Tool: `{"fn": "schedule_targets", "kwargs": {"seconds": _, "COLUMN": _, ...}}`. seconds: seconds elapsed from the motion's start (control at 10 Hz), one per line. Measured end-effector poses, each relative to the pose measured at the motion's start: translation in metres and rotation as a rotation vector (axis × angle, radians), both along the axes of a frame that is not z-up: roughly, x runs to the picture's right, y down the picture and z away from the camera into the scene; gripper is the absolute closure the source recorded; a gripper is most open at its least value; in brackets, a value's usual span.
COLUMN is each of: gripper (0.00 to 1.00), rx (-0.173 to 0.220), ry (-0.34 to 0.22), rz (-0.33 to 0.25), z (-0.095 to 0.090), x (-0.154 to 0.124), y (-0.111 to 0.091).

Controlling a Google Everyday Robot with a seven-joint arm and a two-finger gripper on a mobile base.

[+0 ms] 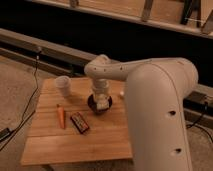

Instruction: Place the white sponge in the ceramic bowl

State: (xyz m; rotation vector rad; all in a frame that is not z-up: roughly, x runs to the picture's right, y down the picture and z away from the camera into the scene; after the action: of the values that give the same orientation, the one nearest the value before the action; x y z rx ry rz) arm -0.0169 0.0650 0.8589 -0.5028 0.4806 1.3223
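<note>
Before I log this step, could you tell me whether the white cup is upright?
Upright: the white cup shows its open rim upward, left of the gripper over the bowl.
</note>
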Motion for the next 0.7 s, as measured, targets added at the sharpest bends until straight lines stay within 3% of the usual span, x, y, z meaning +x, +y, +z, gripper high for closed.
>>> {"fn": "schedule_targets", "kwargs": {"seconds": 0.1, "gripper": 0.98, "rx": 0.000, "ry": 0.000, "rz": 0.000, "z": 0.0002, "x": 0.0000, "y": 0.0005}}
{"fn": "schedule_targets", "kwargs": {"seconds": 0.4, "gripper": 0.71, "rx": 0.000, "ry": 0.000, "rz": 0.000, "z": 0.0001, "x": -0.0001, "y": 0.0001}}
{"fn": "schedule_targets", "kwargs": {"seconds": 0.5, "gripper": 0.57, "rx": 0.000, "ry": 0.000, "rz": 0.000, "z": 0.0001, "x": 0.0003, "y": 0.0001}}
{"fn": "schedule_targets", "kwargs": {"seconds": 0.7, "gripper": 0.40, "rx": 0.000, "ry": 0.000, "rz": 0.000, "z": 0.0001, "x": 0.0000, "y": 0.0001}}
